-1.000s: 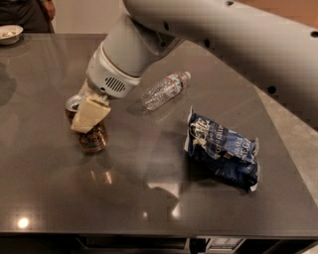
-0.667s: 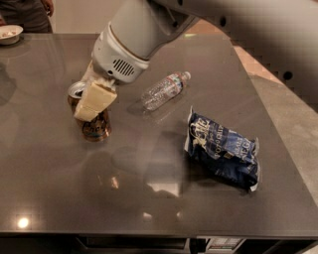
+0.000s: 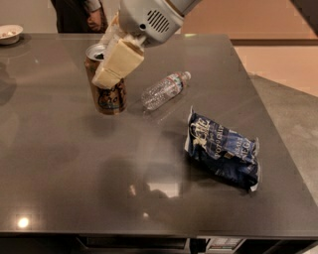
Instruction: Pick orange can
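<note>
Camera view: a dark grey table (image 3: pixel 74 168) is seen from above, and the orange can (image 3: pixel 110 98) is found over its far left part. The can is held nearly upright, its silver top open to view and dark lettering with a bluish patch shown low on its side. The gripper (image 3: pixel 105 67) is closed around the can's upper half. One pale, cream-coloured finger (image 3: pixel 119 62) is laid slantwise across the side of the can facing the camera, and the other is only partly seen behind the rim. The can is thus pinched between the two. The can's base is raised well clear of the tabletop. The gripper is carried by a rounded light grey wrist housing (image 3: pixel 149 20) that is entered from the top edge.

A clear plastic bottle (image 3: pixel 164 90) is laid on its side just right of the can, apart from it, with its cap pointed toward the far right. A crumpled dark blue chip bag (image 3: pixel 223 149) is laid flat nearer the right edge of the table, well apart from the can. A small white bowl (image 3: pixel 9 33) is set at the far left corner. Behind the far edge, part of a person in dark clothing (image 3: pixel 74 12) is seen.
</note>
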`<state>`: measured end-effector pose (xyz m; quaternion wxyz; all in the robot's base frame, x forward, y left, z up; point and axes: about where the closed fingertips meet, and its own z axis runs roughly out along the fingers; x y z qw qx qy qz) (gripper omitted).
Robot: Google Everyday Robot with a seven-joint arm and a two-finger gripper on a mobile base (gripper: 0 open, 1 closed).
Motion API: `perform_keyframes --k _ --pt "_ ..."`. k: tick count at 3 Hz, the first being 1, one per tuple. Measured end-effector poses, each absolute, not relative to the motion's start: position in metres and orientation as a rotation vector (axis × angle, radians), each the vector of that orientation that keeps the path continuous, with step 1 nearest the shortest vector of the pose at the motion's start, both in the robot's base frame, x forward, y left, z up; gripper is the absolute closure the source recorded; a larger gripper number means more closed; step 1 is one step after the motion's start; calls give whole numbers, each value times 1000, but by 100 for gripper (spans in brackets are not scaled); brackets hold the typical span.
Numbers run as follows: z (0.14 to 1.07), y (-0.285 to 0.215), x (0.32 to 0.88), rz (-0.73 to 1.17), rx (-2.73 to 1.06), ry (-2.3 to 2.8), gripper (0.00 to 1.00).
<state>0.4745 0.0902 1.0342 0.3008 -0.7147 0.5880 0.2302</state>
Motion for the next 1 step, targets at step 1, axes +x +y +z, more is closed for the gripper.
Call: perform_keyframes --k 1 --pt "1034 90 474 611 -1896 1560 100"
